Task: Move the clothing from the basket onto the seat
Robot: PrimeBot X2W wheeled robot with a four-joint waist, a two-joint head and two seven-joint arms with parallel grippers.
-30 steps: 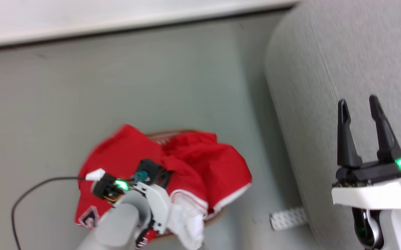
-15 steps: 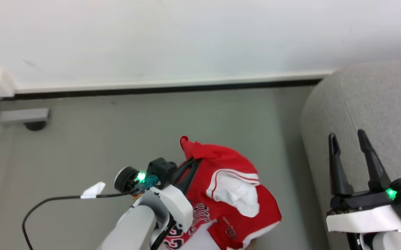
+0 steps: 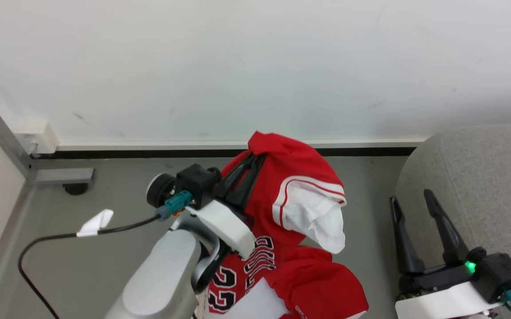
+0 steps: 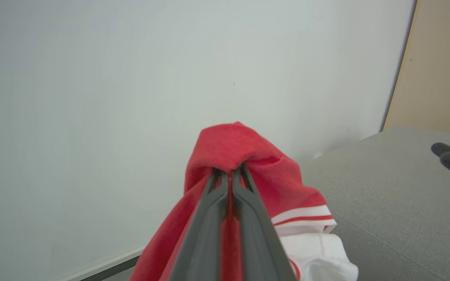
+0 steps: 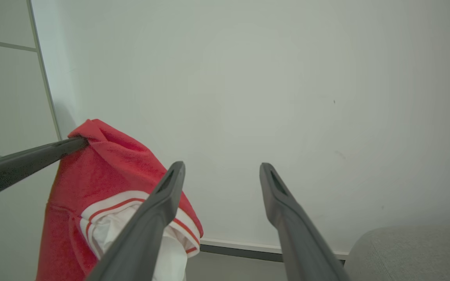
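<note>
2 dark fingers of the left gripper [image 3: 255, 156] are pinched tight on a fold of the red jersey [image 3: 300, 177]. It hangs below their tips and to the right, its black-and-white numerals [image 3: 220, 285] beside the forearm. The right gripper [image 3: 410, 197] stands wide, holding nothing, at the edge of the grey seat [image 3: 481, 168]. The jersey hangs to its left, apart from the seat.

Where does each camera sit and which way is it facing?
Head view: on the head, facing forward-down at wall, floor, seat; left gripper shut on red jersey, right gripper open.
Left wrist view: along its closed fingers, toward the wall.
Right wrist view: along its spread fingers, toward the wall.
All three share the jersey.
</note>
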